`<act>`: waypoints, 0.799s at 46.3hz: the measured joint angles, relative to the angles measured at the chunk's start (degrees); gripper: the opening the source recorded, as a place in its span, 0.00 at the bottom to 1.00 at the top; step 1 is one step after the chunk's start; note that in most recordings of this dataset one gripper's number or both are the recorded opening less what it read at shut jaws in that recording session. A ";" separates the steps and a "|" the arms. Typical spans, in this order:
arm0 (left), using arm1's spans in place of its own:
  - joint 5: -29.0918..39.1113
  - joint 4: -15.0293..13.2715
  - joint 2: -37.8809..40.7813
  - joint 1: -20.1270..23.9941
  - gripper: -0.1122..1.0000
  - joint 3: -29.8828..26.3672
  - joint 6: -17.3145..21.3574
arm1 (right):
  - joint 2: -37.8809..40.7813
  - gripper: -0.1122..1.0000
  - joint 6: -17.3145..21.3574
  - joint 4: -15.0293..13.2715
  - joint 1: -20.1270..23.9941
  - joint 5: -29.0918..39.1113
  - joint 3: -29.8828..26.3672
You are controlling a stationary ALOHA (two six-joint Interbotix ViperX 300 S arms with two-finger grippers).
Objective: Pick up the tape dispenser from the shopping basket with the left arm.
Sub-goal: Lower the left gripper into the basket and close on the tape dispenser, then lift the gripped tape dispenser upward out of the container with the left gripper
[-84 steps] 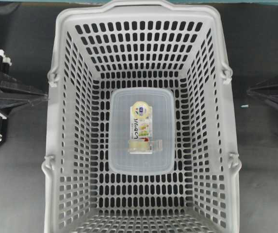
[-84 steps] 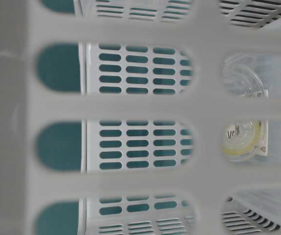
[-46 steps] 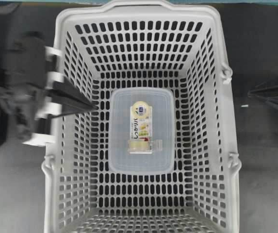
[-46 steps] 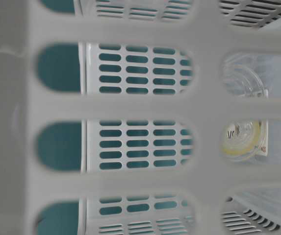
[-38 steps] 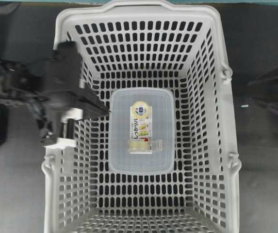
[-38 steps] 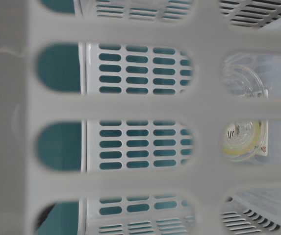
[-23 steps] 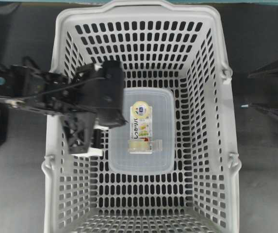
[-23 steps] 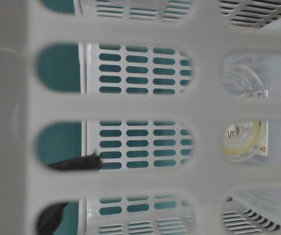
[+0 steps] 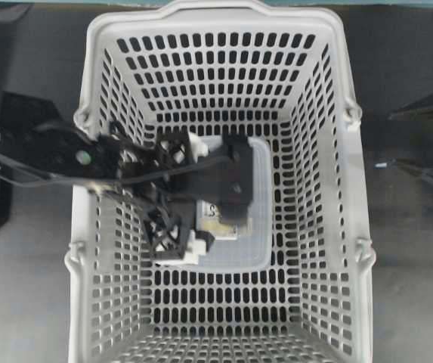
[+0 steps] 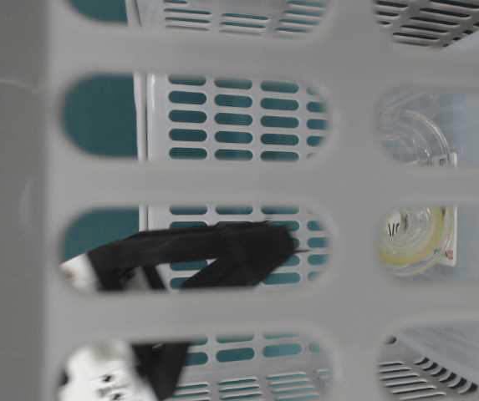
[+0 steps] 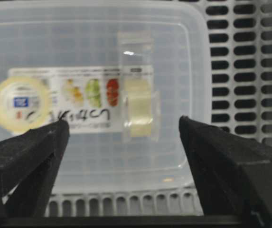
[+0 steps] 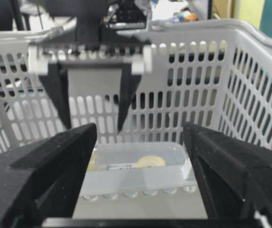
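Left hand [image 11: 121, 142] inside shopping basket [image 9: 329, 249], hanging above tape dispenser [image 11: 83, 99] — fingers spread wide, nothing between them.

Tape dispenser lies flat on translucent plastic tray [image 11: 183, 47] on basket floor, near middle; untouched as far as views show.

In right wrist view, clear gap shows between left fingertips and tray.

Right hand [image 12: 140, 156] outside basket at its right side, fingers spread, empty.

Judged progress: reach mostly done — descent, closing on tape dispenser, lift all left.
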 measured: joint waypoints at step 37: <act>-0.09 0.00 5.45 -0.53 0.35 -2.64 2.46 | -0.70 0.73 0.00 0.00 0.00 0.00 0.79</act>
